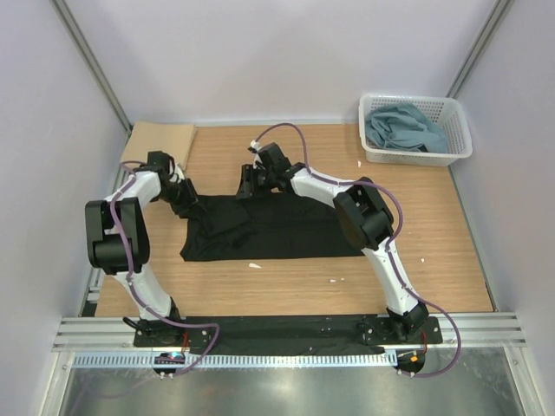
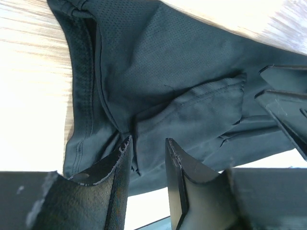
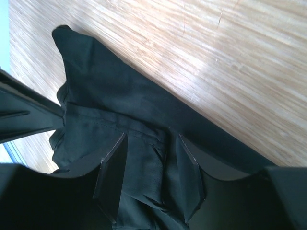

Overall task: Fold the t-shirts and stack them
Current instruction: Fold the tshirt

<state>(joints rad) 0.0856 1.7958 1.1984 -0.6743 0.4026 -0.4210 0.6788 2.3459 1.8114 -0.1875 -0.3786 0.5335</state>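
- Black shirt [image 1: 269, 230]: lies spread across the middle of the table [image 1: 434, 234], between the two arms. Its near hem is roughly straight and its far edge is rumpled where the grippers meet it.
- Left gripper [image 1: 187, 198]: sits at the shirt's far left corner. In the left wrist view a folded ridge of black cloth lies between its fingers [image 2: 117, 167], but the jaws are still part open and not yet clamped on the black shirt.
- Right gripper [image 1: 246, 184]: sits on the shirt's far edge, near the left gripper. In the right wrist view its fingers [image 3: 112, 177] stand apart with wrinkled black cloth between them. Whether they pinch the cloth or only straddle it cannot be told.
- Tan shirt [image 1: 160, 140]: lies flat at the table's far left corner, apart from the black shirt.
- Blue-grey shirts [image 1: 401, 126]: lie crumpled inside the white basket [image 1: 416, 158] at the far right corner.
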